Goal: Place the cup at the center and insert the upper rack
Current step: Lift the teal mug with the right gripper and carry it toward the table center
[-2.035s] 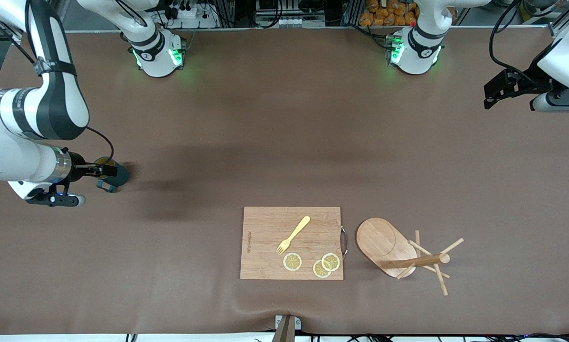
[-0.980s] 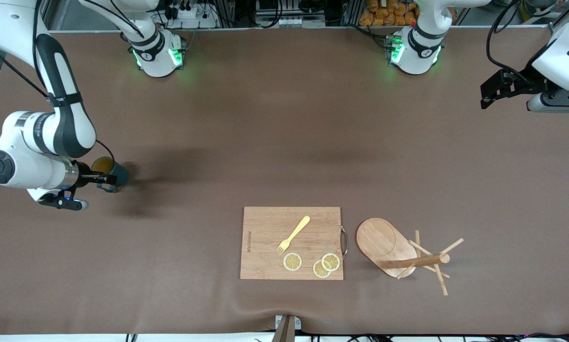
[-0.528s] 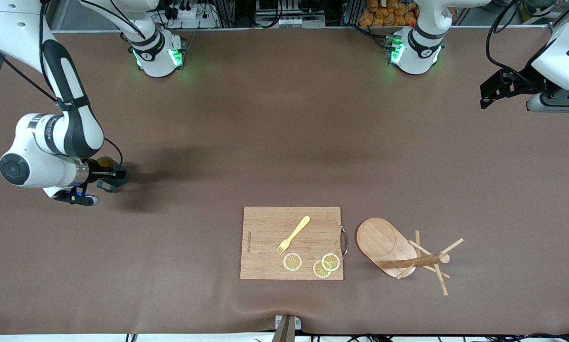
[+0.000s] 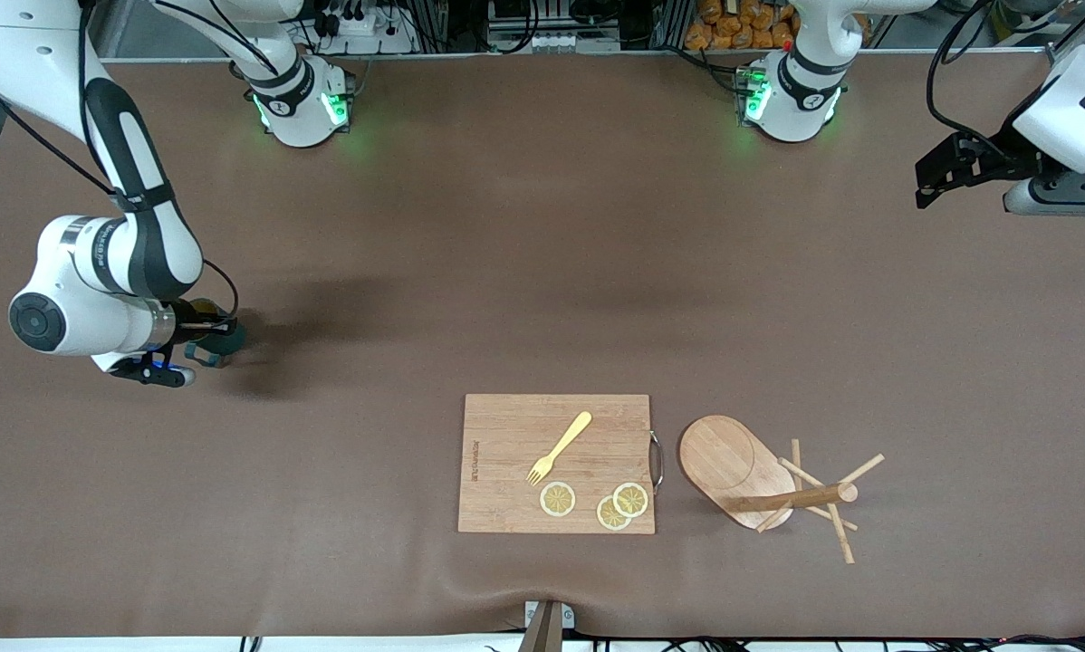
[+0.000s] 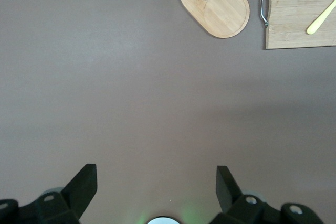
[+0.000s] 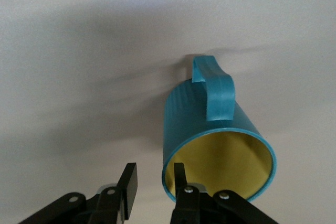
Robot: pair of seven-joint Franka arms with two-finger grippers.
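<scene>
The teal-green ribbed cup stands near the right arm's end of the table. In the right wrist view the cup shows its handle and yellowish inside. My right gripper is closing at its rim: one finger is inside the cup, the other outside, a gap from the wall. The wooden mug tree stands upright beside the cutting board; it also shows in the left wrist view. My left gripper waits open and empty high over the left arm's end.
A rectangular wooden cutting board lies near the front camera with a yellow fork and three lemon slices on it. The brown table mat covers the whole table.
My right arm has swung in toward the cup and brought its gripper down to the rim. The cup, mug tree and left arm have hardly moved.
</scene>
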